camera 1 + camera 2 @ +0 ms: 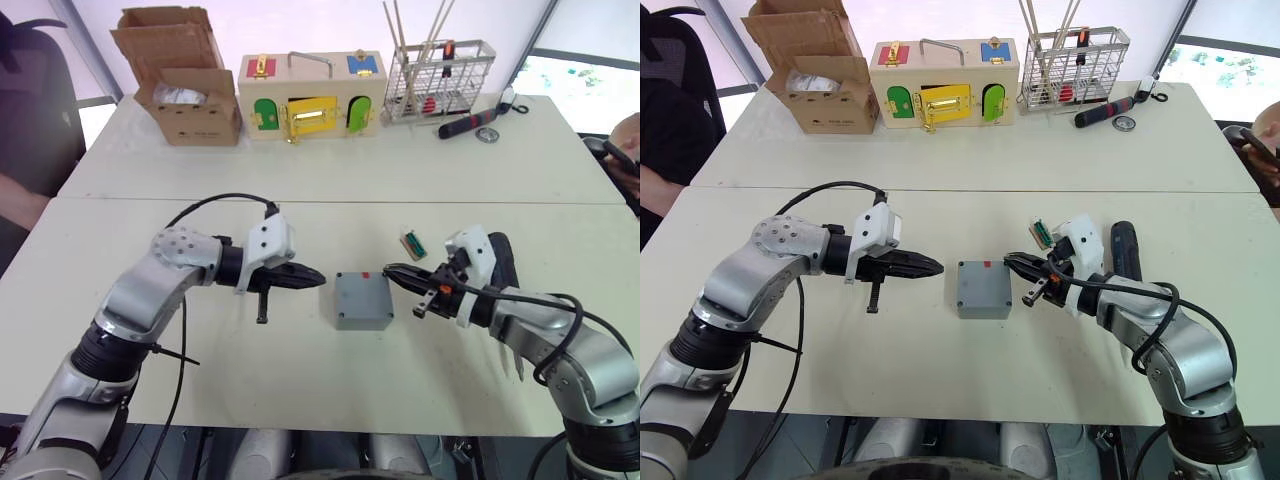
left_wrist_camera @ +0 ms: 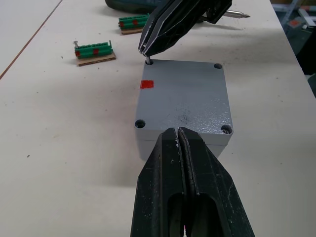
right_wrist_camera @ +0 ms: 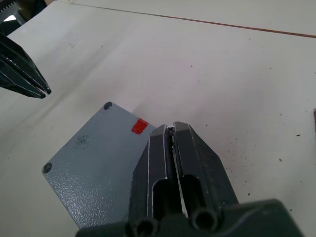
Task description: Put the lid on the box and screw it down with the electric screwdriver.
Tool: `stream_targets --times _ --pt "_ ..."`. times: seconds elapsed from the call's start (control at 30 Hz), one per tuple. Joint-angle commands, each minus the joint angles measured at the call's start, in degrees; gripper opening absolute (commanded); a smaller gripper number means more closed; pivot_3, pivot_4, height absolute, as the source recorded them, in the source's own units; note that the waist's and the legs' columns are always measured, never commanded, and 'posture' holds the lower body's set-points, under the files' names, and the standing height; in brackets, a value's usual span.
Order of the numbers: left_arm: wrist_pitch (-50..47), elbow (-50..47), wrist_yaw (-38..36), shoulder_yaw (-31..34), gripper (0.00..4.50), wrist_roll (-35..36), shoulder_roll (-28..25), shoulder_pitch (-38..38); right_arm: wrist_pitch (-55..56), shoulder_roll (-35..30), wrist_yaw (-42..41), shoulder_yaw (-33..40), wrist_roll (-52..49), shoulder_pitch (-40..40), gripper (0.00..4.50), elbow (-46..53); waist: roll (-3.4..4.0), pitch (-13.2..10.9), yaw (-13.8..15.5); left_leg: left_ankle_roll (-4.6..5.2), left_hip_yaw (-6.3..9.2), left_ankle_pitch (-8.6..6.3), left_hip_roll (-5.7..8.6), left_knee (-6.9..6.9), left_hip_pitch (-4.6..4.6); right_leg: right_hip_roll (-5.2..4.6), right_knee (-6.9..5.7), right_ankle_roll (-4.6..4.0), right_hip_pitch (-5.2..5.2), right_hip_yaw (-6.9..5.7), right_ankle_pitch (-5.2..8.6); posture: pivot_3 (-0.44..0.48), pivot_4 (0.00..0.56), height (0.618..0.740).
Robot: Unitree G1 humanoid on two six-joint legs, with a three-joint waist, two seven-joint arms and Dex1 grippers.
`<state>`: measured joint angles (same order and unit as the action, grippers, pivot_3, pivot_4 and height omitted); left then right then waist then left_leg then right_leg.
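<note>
The grey lid lies flat on the grey box mid-table, with a red mark near one edge and a screw hole in each corner. My right gripper is shut on a small screw, holding it at the lid's corner hole beside the red mark. My left gripper is shut with nothing in it, just left of the box and apart from it. The dark electric screwdriver lies on the table behind my right forearm.
Green terminal blocks lie just beyond the box. Along the far table stand a cardboard box, a wooden box with coloured doors, a wire rack and a black-and-red tool. A person's arm is at the left edge.
</note>
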<state>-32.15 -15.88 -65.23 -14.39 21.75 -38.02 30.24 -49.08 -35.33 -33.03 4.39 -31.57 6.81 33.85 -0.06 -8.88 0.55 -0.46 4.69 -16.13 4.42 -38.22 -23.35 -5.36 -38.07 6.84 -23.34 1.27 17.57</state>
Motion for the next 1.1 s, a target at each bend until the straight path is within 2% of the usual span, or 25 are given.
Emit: stream_targets --times 0.03,0.23,0.33,0.5,0.63,0.73,0.83,0.93,1.1 --pt "0.5 -1.1 -0.1 0.5 0.00 0.2 0.1 1.3 1.0 -0.8 -0.1 -0.5 0.4 0.6 0.04 1.0 0.00 0.0 0.0 0.00 0.00 0.00 0.00 0.00 0.00 0.00 0.00 0.00 0.00 0.00 0.00 0.000 0.150 0.740" --pt "0.7 -0.9 0.0 0.4 0.00 0.1 0.4 1.4 1.4 -1.5 -0.7 -1.0 1.1 0.6 0.04 0.9 0.00 0.0 0.0 0.00 0.00 0.00 0.00 0.00 0.00 0.00 0.00 0.00 0.00 0.00 0.00 0.000 0.150 0.740" --pt "0.8 -0.5 0.0 0.4 0.00 -0.1 0.6 1.5 1.5 -2.0 -0.8 -0.7 1.1 0.8 0.96 1.0 0.00 0.0 0.0 0.00 0.00 0.00 0.00 0.00 0.00 0.00 0.00 0.00 0.00 0.00 0.00 0.000 0.150 0.740" --pt "1.2 0.4 0.0 0.2 0.00 -0.2 1.0 1.9 0.6 -4.1 -1.9 1.2 -0.2 1.3 3.38 1.7 0.00 0.0 0.1 0.00 0.00 0.00 0.00 -0.01 0.00 0.00 0.00 0.00 0.00 0.00 0.00 0.000 0.150 0.740" --pt "2.4 4.1 -1.1 0.9 0.00 0.4 2.5 4.4 -4.5 -8.2 -3.3 9.0 -7.1 5.4 4.46 2.9 0.00 0.0 0.1 0.00 -0.01 0.00 0.01 -0.01 0.00 0.00 0.01 0.00 0.02 0.00 0.00 0.000 0.150 0.740" --pt "4.0 8.0 -2.1 1.1 0.00 0.5 4.5 7.4 -8.4 -12.9 -4.9 16.0 -12.2 8.8 4.49 0.4 -0.01 0.0 0.3 0.01 0.00 0.00 0.01 -0.04 -0.01 0.00 0.01 0.00 0.03 -0.04 0.00 0.000 0.150 0.740" --pt "6.8 11.3 -5.3 0.1 0.00 0.9 6.9 11.0 -14.6 -25.5 -10.4 21.6 -13.2 12.1 4.49 -9.3 0.01 0.0 0.4 0.05 0.00 -0.03 0.03 -0.04 -0.01 -0.03 0.08 0.00 0.10 -0.08 0.00 0.000 0.150 0.740" --pt "12.4 15.4 -7.2 -1.9 0.00 -2.2 8.7 12.4 -17.0 -36.0 -15.6 20.4 -10.9 10.1 4.49 -17.1 0.01 0.0 0.2 0.16 -0.04 -0.09 0.05 -0.03 -0.03 -0.09 0.17 0.00 0.13 -0.14 0.00 0.000 0.150 0.740" --pt "16.3 14.3 -7.6 -4.0 0.00 -3.4 12.1 10.8 -28.6 -44.7 -17.8 12.5 -11.5 13.3 4.49 -29.0 0.01 0.0 -0.5 0.29 -0.20 -0.16 -0.06 -0.02 -0.01 -0.14 0.17 0.00 0.08 -0.06 0.00 0.000 0.150 0.740"
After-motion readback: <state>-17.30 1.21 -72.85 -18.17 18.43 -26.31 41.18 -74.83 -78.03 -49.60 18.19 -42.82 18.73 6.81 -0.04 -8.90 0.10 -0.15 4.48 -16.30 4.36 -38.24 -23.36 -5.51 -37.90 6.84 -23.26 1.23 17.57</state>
